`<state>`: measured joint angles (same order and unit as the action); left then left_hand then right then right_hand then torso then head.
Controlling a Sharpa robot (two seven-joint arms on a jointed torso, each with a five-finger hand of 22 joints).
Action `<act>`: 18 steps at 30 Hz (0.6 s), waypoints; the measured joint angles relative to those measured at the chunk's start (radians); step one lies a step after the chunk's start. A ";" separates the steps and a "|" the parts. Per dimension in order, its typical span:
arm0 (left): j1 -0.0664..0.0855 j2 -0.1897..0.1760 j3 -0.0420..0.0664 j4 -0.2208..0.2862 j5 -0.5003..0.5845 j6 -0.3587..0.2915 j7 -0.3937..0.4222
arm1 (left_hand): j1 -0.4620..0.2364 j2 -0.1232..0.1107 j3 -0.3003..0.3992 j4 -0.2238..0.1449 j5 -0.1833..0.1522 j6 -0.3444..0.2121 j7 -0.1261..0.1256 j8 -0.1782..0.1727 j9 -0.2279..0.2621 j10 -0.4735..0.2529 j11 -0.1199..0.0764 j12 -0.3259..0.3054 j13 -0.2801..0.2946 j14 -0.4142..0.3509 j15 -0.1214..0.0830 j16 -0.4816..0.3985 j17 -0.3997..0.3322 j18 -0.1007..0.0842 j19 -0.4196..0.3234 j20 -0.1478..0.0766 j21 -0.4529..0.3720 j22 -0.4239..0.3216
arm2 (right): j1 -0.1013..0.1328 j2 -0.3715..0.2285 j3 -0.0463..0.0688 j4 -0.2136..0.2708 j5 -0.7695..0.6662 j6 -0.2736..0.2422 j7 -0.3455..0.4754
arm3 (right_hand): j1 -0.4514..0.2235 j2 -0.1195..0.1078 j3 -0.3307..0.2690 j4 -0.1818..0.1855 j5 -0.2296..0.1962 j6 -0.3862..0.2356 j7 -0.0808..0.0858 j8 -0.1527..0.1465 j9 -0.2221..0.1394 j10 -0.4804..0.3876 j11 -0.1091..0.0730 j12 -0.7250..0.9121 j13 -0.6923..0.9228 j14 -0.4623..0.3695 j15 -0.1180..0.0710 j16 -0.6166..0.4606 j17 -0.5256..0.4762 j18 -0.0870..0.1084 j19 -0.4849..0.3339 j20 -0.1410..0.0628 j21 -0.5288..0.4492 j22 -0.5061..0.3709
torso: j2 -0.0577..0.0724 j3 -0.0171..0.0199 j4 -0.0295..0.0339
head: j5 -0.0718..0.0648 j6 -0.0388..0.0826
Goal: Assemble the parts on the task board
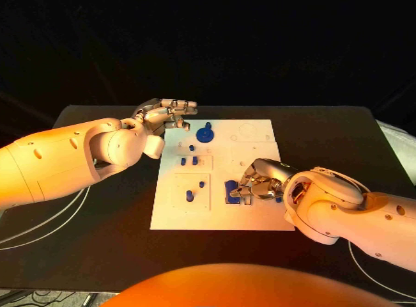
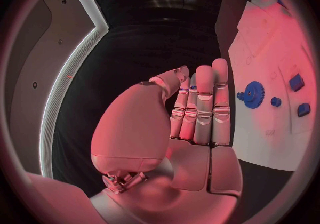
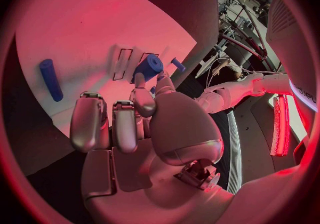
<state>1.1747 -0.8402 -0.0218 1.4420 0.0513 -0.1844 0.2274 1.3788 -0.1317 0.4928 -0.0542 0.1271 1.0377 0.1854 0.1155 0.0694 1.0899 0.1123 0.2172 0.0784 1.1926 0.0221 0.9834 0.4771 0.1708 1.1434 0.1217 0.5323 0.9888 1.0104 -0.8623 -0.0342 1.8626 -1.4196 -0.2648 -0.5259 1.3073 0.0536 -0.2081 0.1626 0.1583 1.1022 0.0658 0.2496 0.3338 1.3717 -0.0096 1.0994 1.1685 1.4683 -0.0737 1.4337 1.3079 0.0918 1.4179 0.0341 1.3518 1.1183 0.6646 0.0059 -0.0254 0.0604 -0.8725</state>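
Blue cylinder part sits pinched in right hand fingers, high over the task board near its right edge. Keep it upright, align over socket before pressing. Left hand empty, fingers straight together, at the board's far-left corner over the desk.

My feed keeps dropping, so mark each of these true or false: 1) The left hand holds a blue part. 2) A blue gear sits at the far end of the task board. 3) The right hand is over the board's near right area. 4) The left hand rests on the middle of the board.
1) False: the left hand holds nothing, its fingers straight.
2) True: the blue gear sits near the far edge of the task board.
3) True: the right hand is over the near right area, by a blue part.
4) False: the left hand is beside the board's far left corner.
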 measured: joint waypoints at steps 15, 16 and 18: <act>0.000 0.000 0.000 0.000 -0.002 0.002 -0.003 | 0.000 0.000 0.000 0.000 0.000 0.000 0.000 0.000 0.000 0.000 0.000 0.000 0.000 0.000 0.000 0.000 0.000 0.000 0.000 0.000 0.000 0.000 | 0.001 0.010 0.001 -0.011 -0.007 0.002 0.008 | 0.012 0.012 0.006 -0.011 -0.004 0.004 -0.003 0.002 0.006 0.005 -0.002 0.000 0.008 -0.004 -0.003 0.000 0.000 0.000 0.000 0.000 0.004 0.005 | 0.000 0.0001 -0.0007 | -0.001 0.000; 0.000 0.000 0.000 0.000 -0.002 0.002 -0.004 | 0.000 0.000 0.000 0.000 0.000 0.000 0.000 0.000 0.000 0.000 0.000 0.000 0.000 0.000 0.000 0.000 0.000 0.000 0.000 0.000 0.000 0.000 | 0.001 0.010 0.001 -0.011 -0.007 0.002 0.009 | 0.012 0.012 0.008 -0.014 -0.004 0.004 -0.003 0.002 0.006 0.005 -0.002 0.000 0.008 -0.004 -0.003 0.000 0.000 0.000 0.000 0.000 0.004 0.005 | 0.000 0.0004 -0.0007 | -0.001 0.000; 0.000 0.000 0.000 0.000 -0.002 0.002 -0.005 | 0.000 0.000 0.000 0.000 0.000 0.000 0.000 0.004 0.000 0.000 0.000 0.000 0.000 -0.003 0.003 0.000 -0.001 0.000 0.000 0.000 0.000 0.000 | 0.000 0.010 0.000 -0.011 -0.008 0.004 0.010 | 0.029 0.021 0.014 -0.020 -0.003 0.004 -0.003 0.002 0.004 0.005 -0.002 0.000 0.008 -0.004 -0.003 0.000 0.000 0.000 0.000 0.000 0.004 0.005 | 0.000 0.0004 -0.0009 | -0.001 0.000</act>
<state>1.1746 -0.8404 -0.0219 1.4417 0.0494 -0.1823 0.2229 1.3788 -0.1317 0.4929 -0.0542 0.1271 1.0377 0.1854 0.1194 0.0694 1.0899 0.1123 0.2172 0.0784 1.1893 0.0254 0.9834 0.4761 0.1708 1.1434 0.1217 0.5324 0.9889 1.0101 -0.8525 -0.0345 1.8512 -1.4277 -0.2609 -0.5160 1.3362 0.0745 -0.1941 0.1431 0.1548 1.1057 0.0624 0.2511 0.3376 1.3770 -0.0114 1.0993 1.1768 1.4646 -0.0772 1.4337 1.3077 0.0919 1.4179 0.0341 1.3560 1.1234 0.6646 0.0063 -0.0263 0.0597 -0.8727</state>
